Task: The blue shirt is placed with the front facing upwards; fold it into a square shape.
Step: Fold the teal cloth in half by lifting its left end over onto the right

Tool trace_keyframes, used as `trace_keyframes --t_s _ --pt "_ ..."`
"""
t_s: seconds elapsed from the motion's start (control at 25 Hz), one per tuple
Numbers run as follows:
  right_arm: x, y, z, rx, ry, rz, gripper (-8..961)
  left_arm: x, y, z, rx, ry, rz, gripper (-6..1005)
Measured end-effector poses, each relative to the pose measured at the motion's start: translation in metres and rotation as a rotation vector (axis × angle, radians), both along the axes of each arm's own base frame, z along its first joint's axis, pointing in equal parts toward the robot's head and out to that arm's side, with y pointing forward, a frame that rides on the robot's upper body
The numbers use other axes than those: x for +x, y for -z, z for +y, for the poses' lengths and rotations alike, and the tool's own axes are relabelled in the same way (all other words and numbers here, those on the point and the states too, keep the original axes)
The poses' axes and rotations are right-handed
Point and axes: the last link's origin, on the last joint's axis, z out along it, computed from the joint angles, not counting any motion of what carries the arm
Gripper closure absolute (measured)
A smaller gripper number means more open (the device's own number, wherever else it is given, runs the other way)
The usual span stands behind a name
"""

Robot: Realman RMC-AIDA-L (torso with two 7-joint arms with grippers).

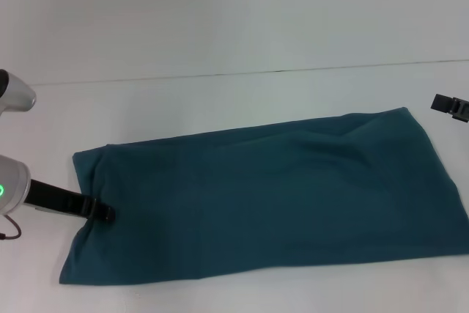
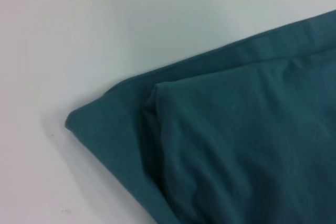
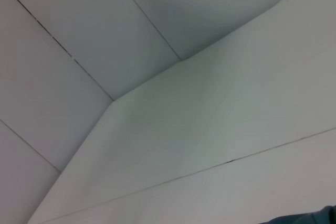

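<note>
The blue shirt [image 1: 264, 203] lies flat on the white table [image 1: 220, 100] as a long, plain teal band running left to right, with no print or collar showing. My left gripper [image 1: 102, 212] rests at the band's left short edge, about halfway along it, touching the cloth. The left wrist view shows a corner of the blue shirt [image 2: 236, 145] with one folded layer lying over another. My right gripper [image 1: 448, 105] hangs at the far right, just beyond the band's far right corner and apart from the cloth. A sliver of the blue shirt [image 3: 310, 217] shows in the right wrist view.
A thin dark seam [image 1: 293, 71] crosses the table behind the shirt. Bare white table surrounds the cloth on the far side and at the near left. The shirt's right end reaches the head view's right border.
</note>
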Motion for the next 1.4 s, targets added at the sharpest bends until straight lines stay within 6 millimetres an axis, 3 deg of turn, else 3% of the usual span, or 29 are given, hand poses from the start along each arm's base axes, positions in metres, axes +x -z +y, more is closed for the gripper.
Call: trace_keyframes --t_s 0.2,0.64,1.4 --pt "0.0 0.0 0.0 0.001 0.001 0.001 30 0.0 0.0 0.0 0.0 0.0 0.003 749" --pt "0.0 0.0 0.0 0.002 0.0 0.001 30 -0.001 -0.001 0.0 -0.002 0.004 0.009 945" --pt "0.0 0.002 0.001 0.004 0.003 0.005 31 -0.02 -0.028 0.001 0.048 -0.03 0.08 944"
